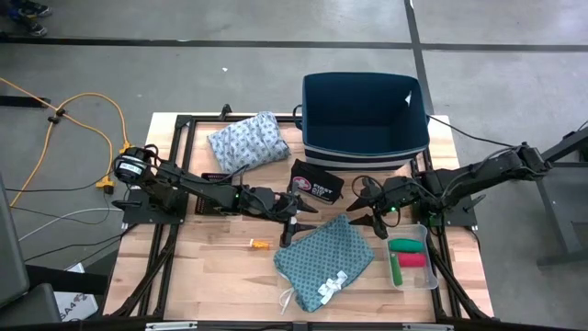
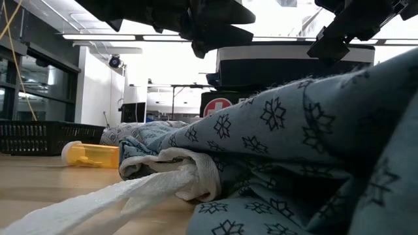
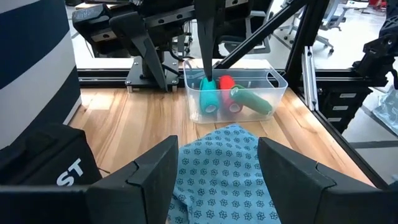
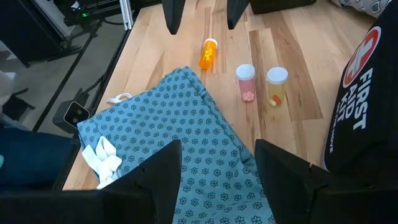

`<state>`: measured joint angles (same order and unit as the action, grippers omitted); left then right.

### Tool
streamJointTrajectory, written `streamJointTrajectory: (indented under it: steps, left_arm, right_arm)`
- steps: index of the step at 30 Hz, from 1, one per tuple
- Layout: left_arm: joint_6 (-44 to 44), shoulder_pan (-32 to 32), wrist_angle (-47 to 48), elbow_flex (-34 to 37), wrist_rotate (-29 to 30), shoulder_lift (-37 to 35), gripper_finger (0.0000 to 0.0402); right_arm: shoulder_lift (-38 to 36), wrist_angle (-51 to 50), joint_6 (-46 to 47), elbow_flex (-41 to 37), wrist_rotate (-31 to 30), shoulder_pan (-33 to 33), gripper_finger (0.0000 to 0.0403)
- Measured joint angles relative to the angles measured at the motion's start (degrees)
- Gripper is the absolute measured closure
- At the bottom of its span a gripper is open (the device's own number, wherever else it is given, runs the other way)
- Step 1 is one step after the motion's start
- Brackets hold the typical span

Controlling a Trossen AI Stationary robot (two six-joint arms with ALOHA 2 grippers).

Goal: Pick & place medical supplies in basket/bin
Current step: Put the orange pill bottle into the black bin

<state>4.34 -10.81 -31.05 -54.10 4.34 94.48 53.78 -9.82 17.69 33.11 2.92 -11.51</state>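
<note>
Grey concrete floor around the rig, crossed by dark seams; an orange cable (image 1: 87,115) loops over it by the table's left edge. Low view looks into a lit hall with ceiling strip lights and dark glazing.

Pale wood-plank table (image 1: 216,271) in a black frame. At its far edge, a large navy bin (image 1: 365,115) with a white stripe. Beside that bin, the pale blue-grey folded cloth (image 1: 246,142). At table middle front, the teal patterned cloth (image 1: 323,262), white ties (image 1: 332,287) at its near end. A black first aid pouch (image 1: 316,182) lies between bin and teal cloth. Right of the teal cloth, a clear plastic tray (image 1: 412,260) holding red and green rolls (image 3: 235,98).

Left gripper (image 1: 288,223) hovers at the teal cloth's far-left corner, fingers parted, nothing between them. Right gripper (image 1: 373,221) hovers at the cloth's far-right corner, fingers likewise parted and empty.

Small items: an amber pill bottle (image 4: 208,53) on its side left of the teal cloth, and two upright vials (image 4: 261,84) with pale caps near it.
</note>
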Motion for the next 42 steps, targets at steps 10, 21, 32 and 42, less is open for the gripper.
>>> streamJointTrajectory:
  steps: [10,21,32,42]
  left_arm:
    - [0.1,0.0,0.2,0.0,0.0,0.0,0.0188]
    - [0.2,0.0,7.1,0.0,3.6,-1.7,0.0188]
    - [1.6,-0.8,20.9,0.0,8.1,-7.0,0.0188]
    - [4.1,-3.6,36.9,0.0,8.1,-11.2,0.0188]
  right_arm:
    - [0.0,0.0,0.0,0.0,0.0,0.0,0.0211]
    - [0.0,0.0,0.0,0.0,0.0,0.0,0.0211]
    - [0.0,0.2,0.0,0.0,0.0,0.0,0.0211]
    - [0.0,0.2,0.0,0.0,0.0,0.0,0.0211]
